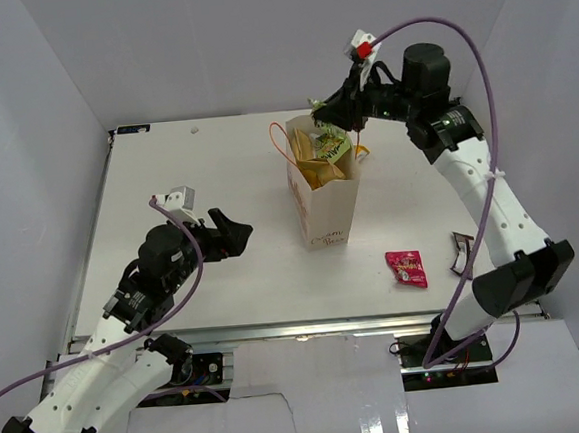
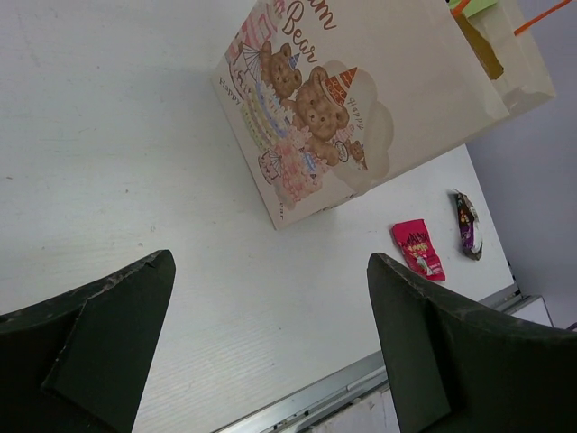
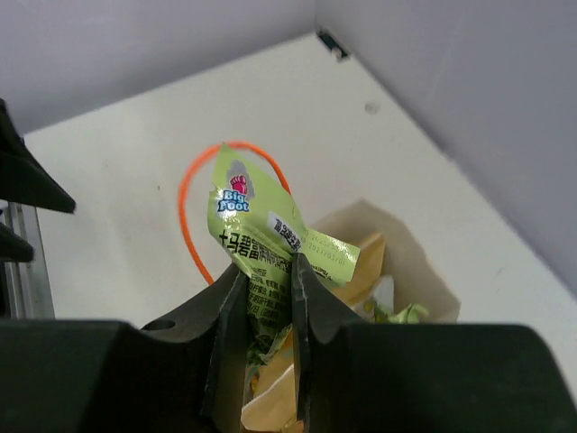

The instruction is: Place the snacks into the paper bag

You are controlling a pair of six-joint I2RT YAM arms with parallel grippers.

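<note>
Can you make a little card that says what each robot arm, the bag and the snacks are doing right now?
Right end effector: shut on the green packet, above the bag's open top
Left end effector: open, empty, left of the bag
Paper bag: upright, yellow snacks inside
Left out on the table: pink packet and dark packet, both right of the bag

You can read "Big Foot" on the logo at the top of the green packet (image 3: pixel 257 244), with Chinese characters printed beneath. The paper bag (image 2: pixel 424 90) carries "Bear" in script and "Happy" in small letters.
</note>
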